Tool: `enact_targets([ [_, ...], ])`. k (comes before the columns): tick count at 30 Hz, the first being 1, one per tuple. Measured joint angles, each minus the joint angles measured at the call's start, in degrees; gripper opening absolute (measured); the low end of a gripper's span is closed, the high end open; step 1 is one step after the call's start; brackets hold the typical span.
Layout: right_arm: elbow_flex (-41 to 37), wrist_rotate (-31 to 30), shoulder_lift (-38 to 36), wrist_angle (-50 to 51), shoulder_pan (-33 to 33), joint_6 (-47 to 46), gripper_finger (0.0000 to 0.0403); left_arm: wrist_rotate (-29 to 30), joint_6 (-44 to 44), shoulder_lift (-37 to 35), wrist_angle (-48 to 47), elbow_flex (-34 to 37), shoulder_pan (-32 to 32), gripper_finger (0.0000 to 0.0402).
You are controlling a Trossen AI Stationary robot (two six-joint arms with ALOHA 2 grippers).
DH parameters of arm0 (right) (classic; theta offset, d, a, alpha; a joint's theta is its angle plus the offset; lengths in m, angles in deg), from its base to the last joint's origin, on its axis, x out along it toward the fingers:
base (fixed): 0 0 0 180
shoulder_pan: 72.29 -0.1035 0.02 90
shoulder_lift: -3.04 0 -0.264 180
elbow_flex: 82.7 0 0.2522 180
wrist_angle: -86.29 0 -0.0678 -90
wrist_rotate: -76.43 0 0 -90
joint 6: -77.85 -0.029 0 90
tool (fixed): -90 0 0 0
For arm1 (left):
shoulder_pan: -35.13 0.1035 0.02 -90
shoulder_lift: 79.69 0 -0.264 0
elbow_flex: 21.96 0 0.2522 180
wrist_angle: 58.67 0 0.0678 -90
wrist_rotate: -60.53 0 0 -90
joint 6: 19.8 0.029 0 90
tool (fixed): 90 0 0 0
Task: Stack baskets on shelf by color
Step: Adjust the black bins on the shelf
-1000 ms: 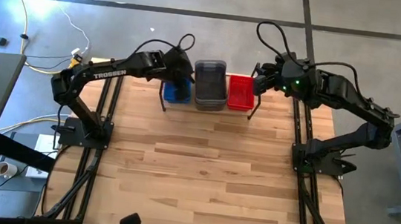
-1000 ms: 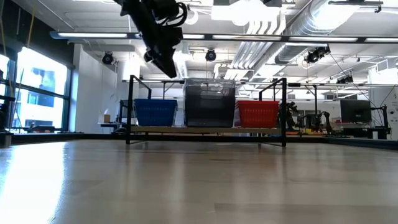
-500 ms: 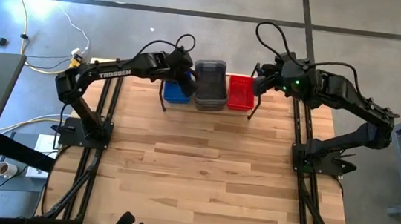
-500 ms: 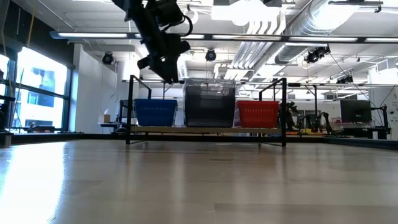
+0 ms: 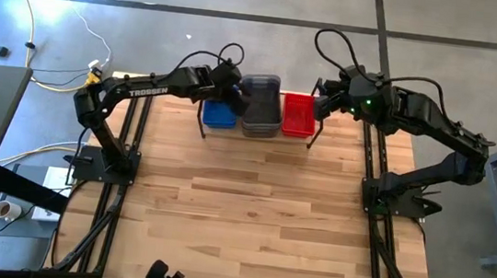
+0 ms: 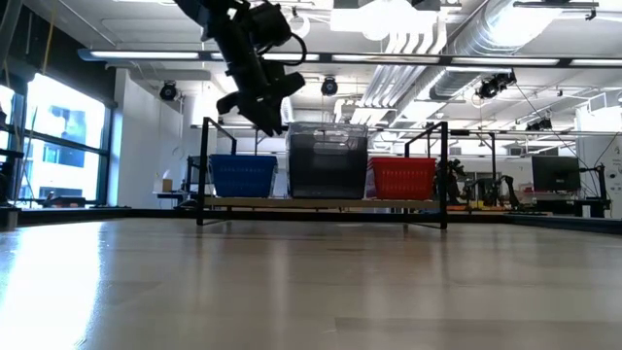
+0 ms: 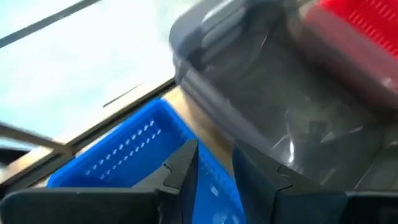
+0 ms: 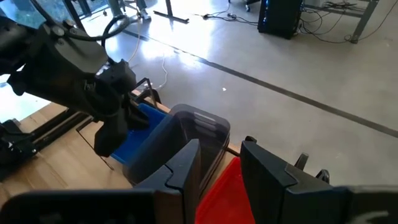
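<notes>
Wooden tabletop fills the high view, and at its twelve o'clock edge sits the shelf (image 5: 203, 127) with three colour stacks side by side: blue baskets (image 5: 218, 115), grey baskets (image 5: 261, 105), red baskets (image 5: 298, 114). Left gripper (image 5: 234, 100) hangs over the blue-grey seam; right gripper (image 5: 324, 99) waits at three o'clock of the red, just off the shelf. Low view now: blue (image 6: 239, 176), grey (image 6: 327, 159) and red (image 6: 401, 178) line up on the rack, the grey pile tallest, left gripper (image 6: 264, 115) above between blue and grey, carrying nothing. Left wrist view: fingers (image 7: 184, 165) a narrow gap apart, empty, over the blue rim. Right wrist view: fingers (image 8: 186, 158) parted moderately, empty. No loose baskets on the table, so the sorting looks essentially finished; perhaps only a nudge remains.
</notes>
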Motion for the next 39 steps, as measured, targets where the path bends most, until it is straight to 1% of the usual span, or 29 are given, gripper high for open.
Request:
enact_targets([
  [3,0.0,0.0,0.0,0.0,0.0,0.5,0.0099,-0.1,0.3,0.0,1.6,0.0,0.7,0.0081],
  [13,0.0,0.1,0.0,0.0,0.0,0.5,0.0099,-0.1,0.0,0.2,0.0,0.0,2.3,0.0058],
  [22,0.0,0.1,0.0,0.0,0.0,0.5,0.0099,0.0,-0.1,1.9,4.6,0.0,5.2,0.0039],
  [26,0.0,0.1,0.0,0.0,0.0,0.5,0.0099,-2.5,-0.6,3.8,5.3,-0.1,6.3,0.0027],
  [30,0.0,0.1,0.0,0.0,0.0,0.5,0.0099,-3.2,-0.1,4.4,7.6,-0.1,6.2,0.0012],
  [33,0.0,0.1,0.0,0.0,0.0,0.5,0.0099,-3.3,0.0,4.6,7.5,0.0,6.2,0.0003],
  [37,0.0,0.1,0.0,0.0,0.0,0.4,0.0099,-3.3,0.1,4.5,10.5,0.0,6.6,0.0002],
  [39,0.0,0.1,0.0,0.0,0.0,0.4,0.0099,-4.4,0.1,4.5,12.4,0.0,6.8,0.0002],
])
